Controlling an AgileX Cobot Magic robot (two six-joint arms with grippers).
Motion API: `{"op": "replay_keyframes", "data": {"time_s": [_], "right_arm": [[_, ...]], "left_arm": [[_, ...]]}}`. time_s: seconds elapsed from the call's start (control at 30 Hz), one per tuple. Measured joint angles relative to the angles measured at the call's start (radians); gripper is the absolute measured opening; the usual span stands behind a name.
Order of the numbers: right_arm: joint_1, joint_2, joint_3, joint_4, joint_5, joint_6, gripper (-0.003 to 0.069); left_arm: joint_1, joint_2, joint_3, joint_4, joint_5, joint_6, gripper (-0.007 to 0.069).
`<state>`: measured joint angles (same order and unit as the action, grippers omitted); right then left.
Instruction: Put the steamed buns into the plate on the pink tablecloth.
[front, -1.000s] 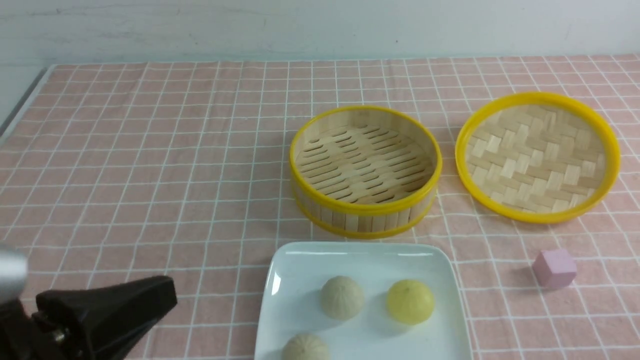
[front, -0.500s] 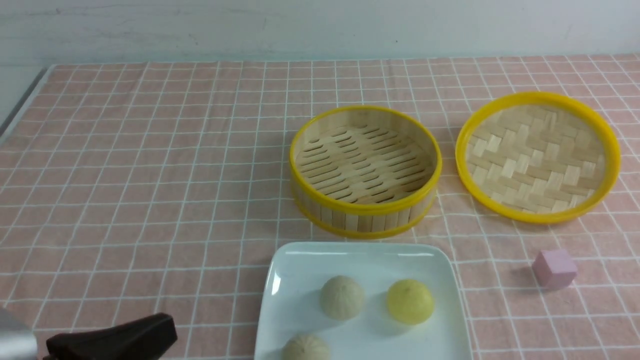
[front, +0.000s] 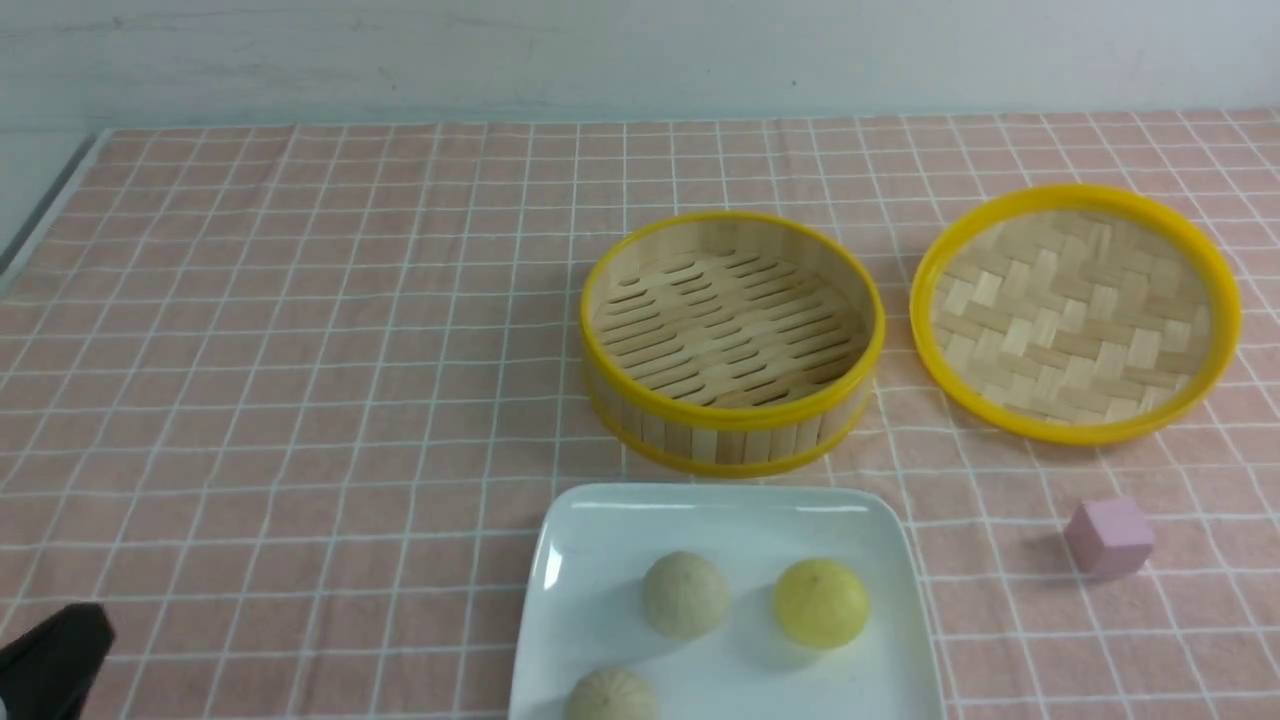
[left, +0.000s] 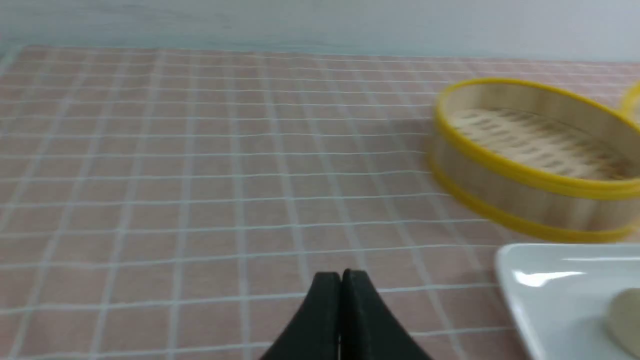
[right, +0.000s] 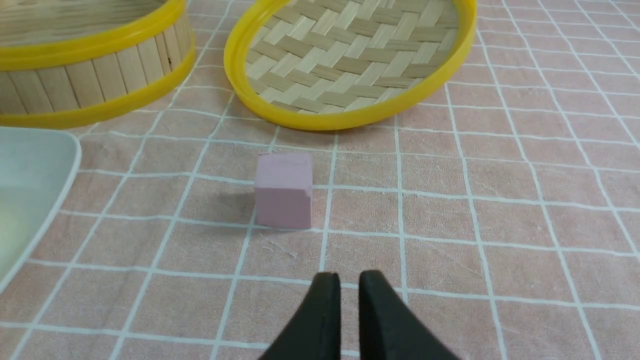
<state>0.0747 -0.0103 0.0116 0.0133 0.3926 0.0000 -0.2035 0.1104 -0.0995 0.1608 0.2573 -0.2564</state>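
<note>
The white square plate (front: 600, 560) lies on the pink tablecloth (front: 300, 350) at the front centre. On it rest two beige steamed buns (front: 685, 594) (front: 612, 695) and a yellow bun (front: 820, 602). My left gripper (front: 60, 660) shows only as a black tip at the lower left corner, well left of the plate. In the left wrist view it (left: 341, 275) is shut and empty, with the plate's corner (left: 525, 300) and one beige bun (left: 625, 312) beside it. My right gripper (right: 349, 277) is out of the front view; its fingers stand almost together, holding nothing, just short of the pink cube (right: 284, 190).
An empty yellow-rimmed bamboo steamer basket (front: 732, 340) stands behind the plate. Its woven lid (front: 1075, 312) lies upturned to the right. A small pink cube (front: 1108, 537) sits right of the plate. The cloth's left edge meets a grey strip (front: 40, 200).
My left gripper has drawn back toward the lower left corner of the front view, so only its tip shows now. The buns and plate have not moved.
</note>
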Motion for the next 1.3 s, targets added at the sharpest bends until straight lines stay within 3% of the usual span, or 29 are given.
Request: {"op": "replay_keyframes", "data": {"time_s": [0.03, 0.13, 0.27, 0.57, 1.3], "right_arm": [[0.000, 0.000, 0.000, 0.000, 0.000, 0.000, 0.0087], [0.000, 0.000, 0.000, 0.000, 0.000, 0.000, 0.0090], [0.000, 0.000, 0.000, 0.000, 0.000, 0.000, 0.0095], [0.000, 0.000, 0.000, 0.000, 0.001, 0.000, 0.0106], [0.000, 0.000, 0.000, 0.000, 0.001, 0.000, 0.0125]], "left_arm": [[0.082, -0.021, 0.038, 0.005, 0.001, 0.000, 0.0026], [0.192, -0.075, 0.097, 0.009, 0.008, -0.014, 0.0027], [0.241, -0.118, 0.126, 0.009, 0.015, -0.020, 0.0034], [0.198, -0.121, 0.126, 0.009, 0.106, -0.020, 0.0041], [0.180, -0.121, 0.126, 0.015, 0.112, -0.020, 0.0055]]}}
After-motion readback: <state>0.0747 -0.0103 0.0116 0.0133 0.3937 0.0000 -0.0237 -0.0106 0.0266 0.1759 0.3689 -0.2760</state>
